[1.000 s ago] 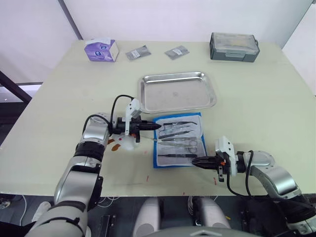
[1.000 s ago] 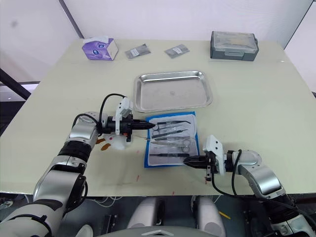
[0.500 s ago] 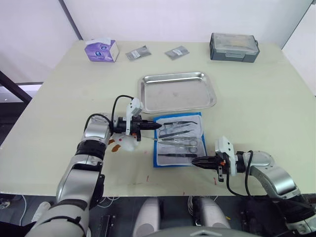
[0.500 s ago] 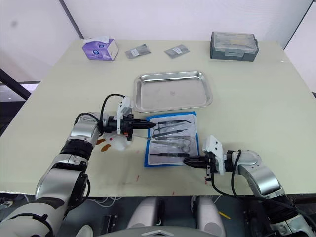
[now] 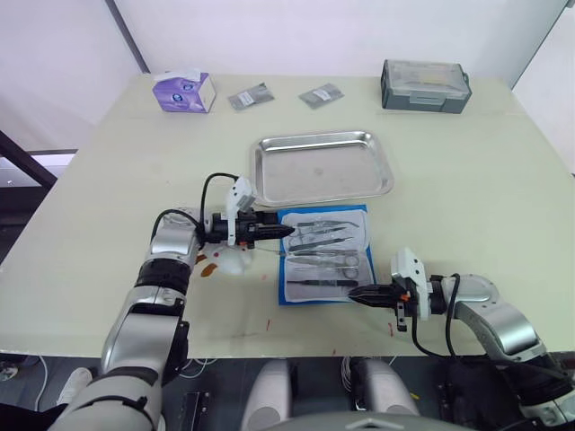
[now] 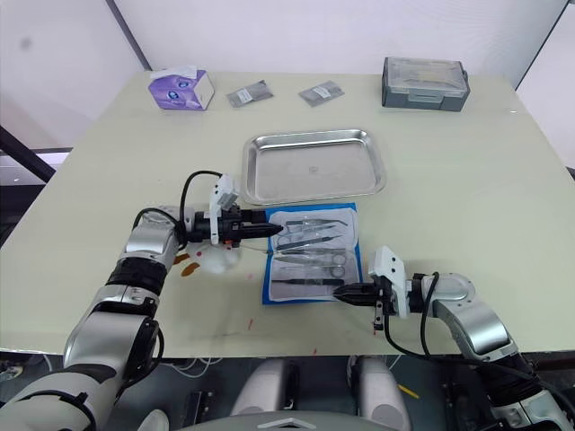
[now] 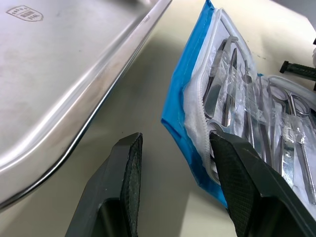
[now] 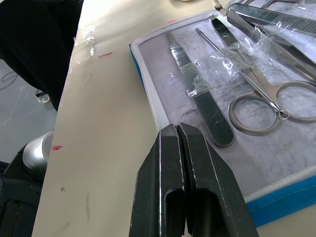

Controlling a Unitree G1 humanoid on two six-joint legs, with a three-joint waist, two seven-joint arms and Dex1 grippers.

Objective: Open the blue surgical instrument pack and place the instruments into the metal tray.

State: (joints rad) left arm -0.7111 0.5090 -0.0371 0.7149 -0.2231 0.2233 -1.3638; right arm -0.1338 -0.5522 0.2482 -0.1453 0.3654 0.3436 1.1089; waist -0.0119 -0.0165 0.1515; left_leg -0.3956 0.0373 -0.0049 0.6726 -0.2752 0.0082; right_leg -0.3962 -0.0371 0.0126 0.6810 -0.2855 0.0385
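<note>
Just below the empty tray, the pack lies open, tools under clear pockets. Left gripper gapes at its edge; right gripper is pinched closed, empty. Those tools look thin, stiff and slippery, so probably grab them mid-shaft.

metal tray cropped, tray stamp unreadable
</note>
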